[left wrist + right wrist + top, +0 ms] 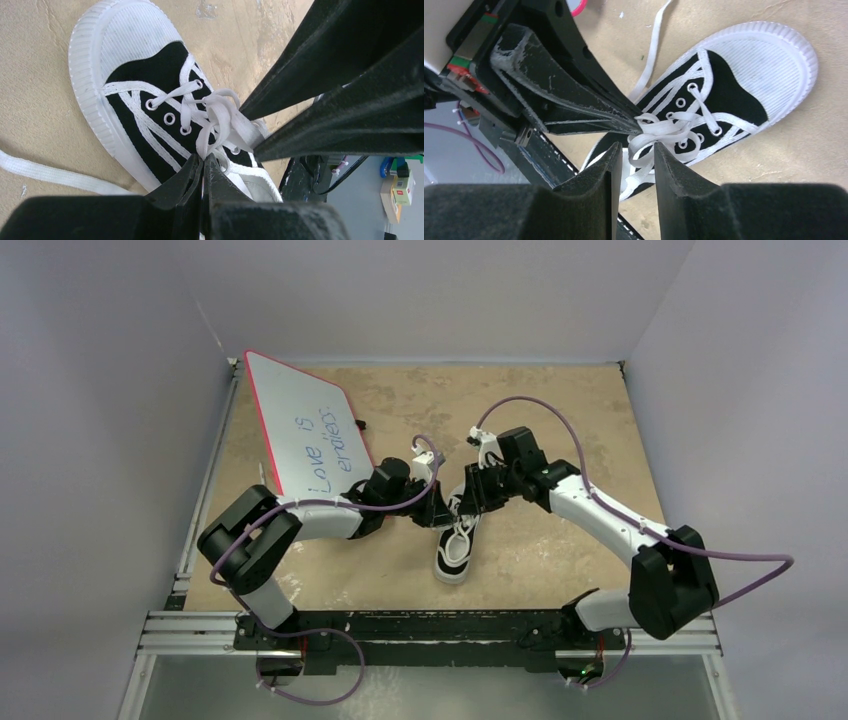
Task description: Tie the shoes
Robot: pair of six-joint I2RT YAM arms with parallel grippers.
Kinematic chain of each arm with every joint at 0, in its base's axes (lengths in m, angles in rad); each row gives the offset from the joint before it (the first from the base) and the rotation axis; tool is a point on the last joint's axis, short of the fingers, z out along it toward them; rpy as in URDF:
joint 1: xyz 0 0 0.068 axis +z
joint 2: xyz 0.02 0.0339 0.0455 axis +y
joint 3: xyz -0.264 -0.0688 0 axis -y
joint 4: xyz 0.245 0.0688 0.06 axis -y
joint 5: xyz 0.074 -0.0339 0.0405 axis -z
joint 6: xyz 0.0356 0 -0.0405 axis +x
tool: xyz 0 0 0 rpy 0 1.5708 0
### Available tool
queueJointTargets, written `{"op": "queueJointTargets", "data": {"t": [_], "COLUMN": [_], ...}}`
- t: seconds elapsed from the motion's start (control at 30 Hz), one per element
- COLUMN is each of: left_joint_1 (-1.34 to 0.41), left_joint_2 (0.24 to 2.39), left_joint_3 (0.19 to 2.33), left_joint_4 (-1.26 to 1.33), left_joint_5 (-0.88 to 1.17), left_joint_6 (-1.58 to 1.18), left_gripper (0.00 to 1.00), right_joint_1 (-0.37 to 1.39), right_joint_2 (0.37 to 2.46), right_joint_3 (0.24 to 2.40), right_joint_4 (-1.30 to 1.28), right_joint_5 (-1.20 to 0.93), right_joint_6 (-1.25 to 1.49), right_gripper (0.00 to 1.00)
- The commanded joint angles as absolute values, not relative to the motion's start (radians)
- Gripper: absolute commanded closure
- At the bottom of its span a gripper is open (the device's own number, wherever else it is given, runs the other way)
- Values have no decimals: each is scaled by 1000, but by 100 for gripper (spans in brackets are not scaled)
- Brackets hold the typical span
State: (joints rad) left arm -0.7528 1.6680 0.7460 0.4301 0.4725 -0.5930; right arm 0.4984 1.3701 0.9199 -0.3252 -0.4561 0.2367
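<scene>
Sneaker (pixel 457 548) at mid surface (pixel 560 420), toe away from the arm bases, toe end partly hidden under both crowded wrists. Left jaws shut, pinching the white laces (pixel 215 112) above the eyelets. Right jaws narrowly apart, lace loops between them, grip unclear. Loose lace end (pixel 45 172) beside the sole. Whiteboard (pixel 305 435) far left, well apart.

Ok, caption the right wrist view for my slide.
Right gripper straddles the white laces while the shut left gripper pinches them above the sneaker.
</scene>
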Motion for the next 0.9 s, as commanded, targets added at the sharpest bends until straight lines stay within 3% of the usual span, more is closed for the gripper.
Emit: {"op": "queueJointTargets", "data": {"t": [0.0,0.37,0.43,0.53,0.67,0.87], "left_joint_1": [-750,-751,-751,-750,-750,-748], "left_joint_2": [1665,1658,1656,1657,1639,1558], "left_joint_3": [748,739,740,738,740,735], "left_joint_4": [488,492,495,495,451,348], "left_joint_5": [496,492,492,490,472,427], "left_joint_6": [-610,-610,-610,-609,-589,-525], "left_gripper": [100,100,100,100,100,74], "right_joint_1": [502,507,506,506,484,477], "right_joint_2": [1378,1414,1415,1409,1353,1240], "right_joint_3": [948,960,963,960,998,1017], "right_joint_4": [-283,-244,-245,-247,-416,-728], "right_joint_5": [-405,-425,-436,-501,-401,-287], "right_joint_6": [258,279,285,326,449,571], "right_gripper": [69,80,84,100,100,100]}}
